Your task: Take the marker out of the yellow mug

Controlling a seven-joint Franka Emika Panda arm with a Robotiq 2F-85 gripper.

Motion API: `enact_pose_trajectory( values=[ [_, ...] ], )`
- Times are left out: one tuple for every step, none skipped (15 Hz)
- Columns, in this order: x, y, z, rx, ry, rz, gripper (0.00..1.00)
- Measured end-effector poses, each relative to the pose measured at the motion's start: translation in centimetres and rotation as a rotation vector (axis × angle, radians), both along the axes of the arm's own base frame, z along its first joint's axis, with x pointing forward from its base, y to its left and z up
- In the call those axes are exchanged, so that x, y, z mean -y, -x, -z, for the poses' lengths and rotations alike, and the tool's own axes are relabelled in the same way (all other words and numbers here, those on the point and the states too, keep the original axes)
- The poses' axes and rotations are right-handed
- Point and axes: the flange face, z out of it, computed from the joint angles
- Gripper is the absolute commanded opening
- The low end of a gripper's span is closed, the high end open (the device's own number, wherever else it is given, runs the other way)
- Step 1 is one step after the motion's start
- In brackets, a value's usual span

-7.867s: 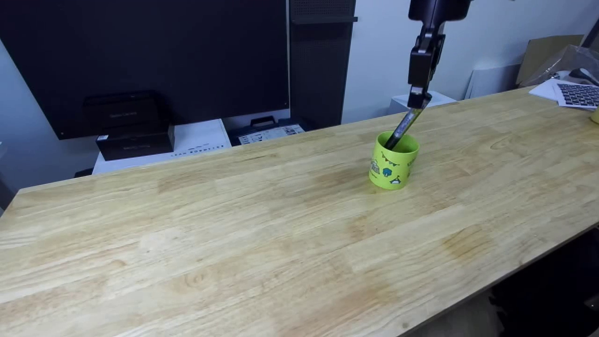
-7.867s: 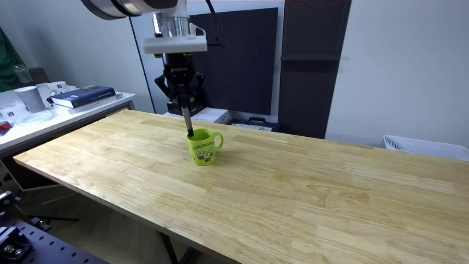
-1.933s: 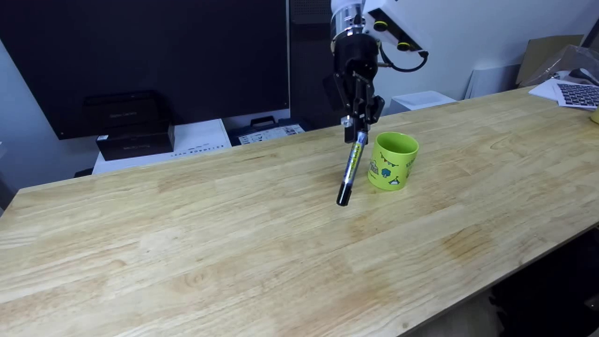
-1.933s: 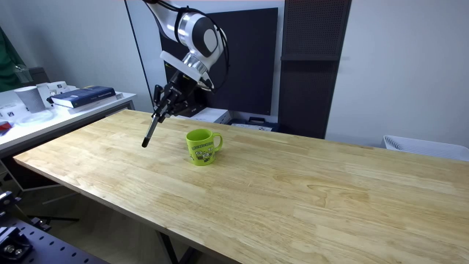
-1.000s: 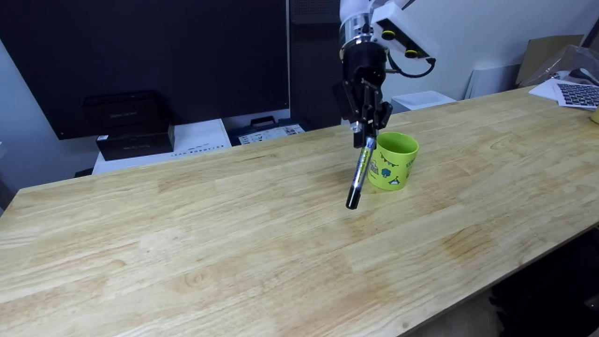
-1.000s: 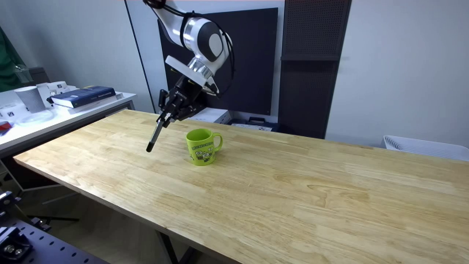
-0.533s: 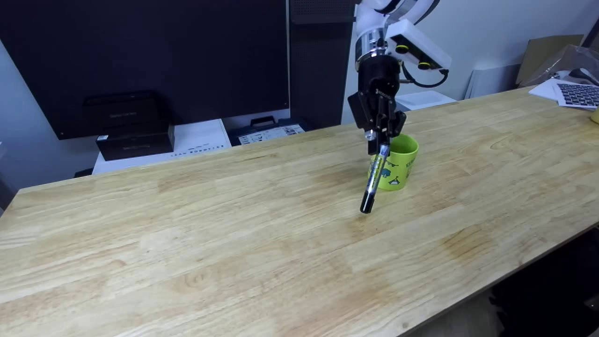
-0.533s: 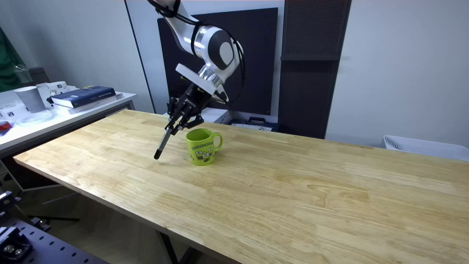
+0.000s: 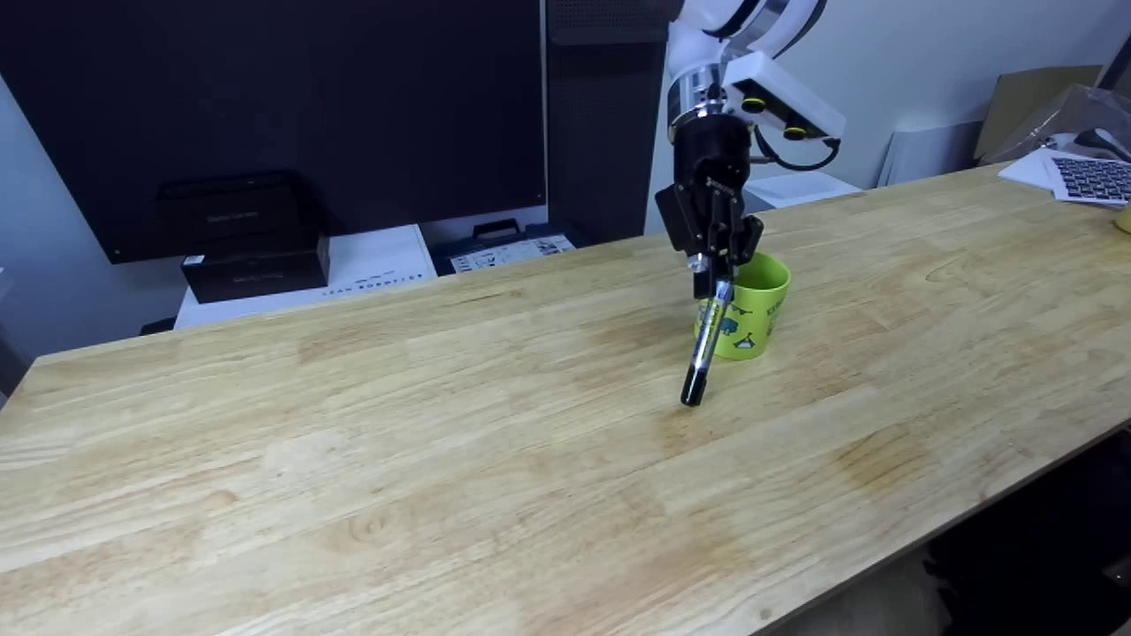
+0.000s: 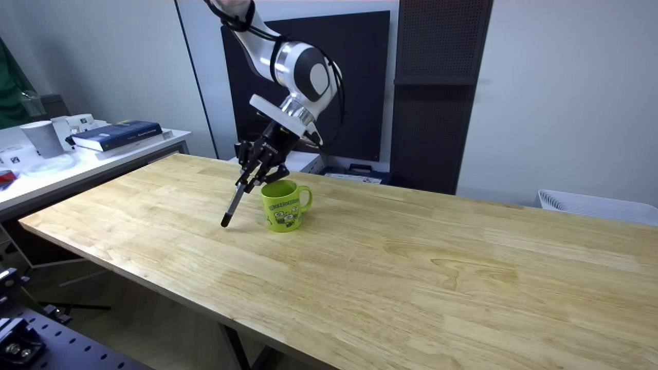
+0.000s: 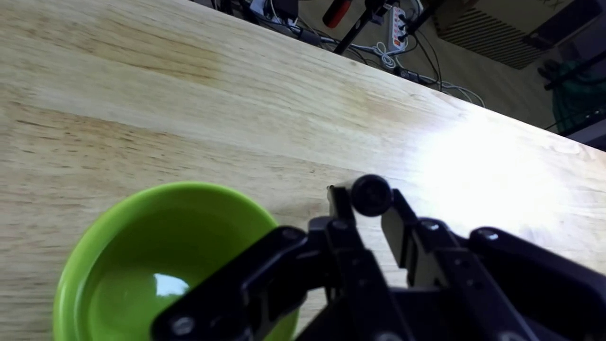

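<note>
The marker (image 9: 709, 331) is a slim silver-grey stick with a black lower end. It is outside the mug, tilted, with its lower end near the table; I cannot tell if it touches. It also shows in an exterior view (image 10: 234, 204) and end-on as a round black tip in the wrist view (image 11: 371, 189). My gripper (image 9: 714, 284) is shut on the marker's upper part, close beside the mug. The yellow mug (image 9: 762, 322) stands upright on the table, partly hidden behind gripper and marker. Its handle shows in an exterior view (image 10: 284, 210). The wrist view shows its inside, with no object visible there.
The wooden table (image 9: 398, 495) fills the foreground; its edge (image 10: 169, 298) runs along the front. A white side table (image 10: 180, 136) with a book (image 10: 117, 134) and a grey cup (image 10: 42, 139) stands beyond. A keyboard (image 9: 1094, 179) lies at the far end.
About eight seconds ago the marker stood in the mug with my gripper at it. It is now out beside the mug, with the wrist tilted. Recently the gripper came lower and nearer the mug.
</note>
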Motion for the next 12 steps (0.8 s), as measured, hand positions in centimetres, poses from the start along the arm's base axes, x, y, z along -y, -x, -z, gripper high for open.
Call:
enact_pose_trajectory(
  values=[
    [0.0,-0.1,0.0,0.002,0.001,-0.001,0.06],
    [-0.1,-0.2,0.1,0.004,0.001,-0.002,0.06],
    [-0.1,-0.3,0.1,0.005,0.003,-0.004,0.06],
    [-0.2,-0.4,0.1,0.007,0.005,-0.007,0.06],
    [-0.2,-0.5,0.0,0.009,0.007,-0.011,0.06],
    [-0.3,-0.5,0.0,0.009,0.010,-0.017,0.47],
    [-0.4,-0.6,0.0,0.009,0.011,-0.022,0.48],
    [-0.6,-0.6,0.0,0.007,0.010,-0.027,0.55],
    [-0.8,-0.7,0.0,0.003,0.009,-0.032,0.61],
    [-1.0,-0.7,-0.1,0.000,0.009,-0.040,0.67],
    [-1.3,-0.8,-0.1,0.000,0.011,-0.049,0.75],
    [-1.6,-0.9,-0.2,0.001,0.014,-0.060,0.81]
  ],
)
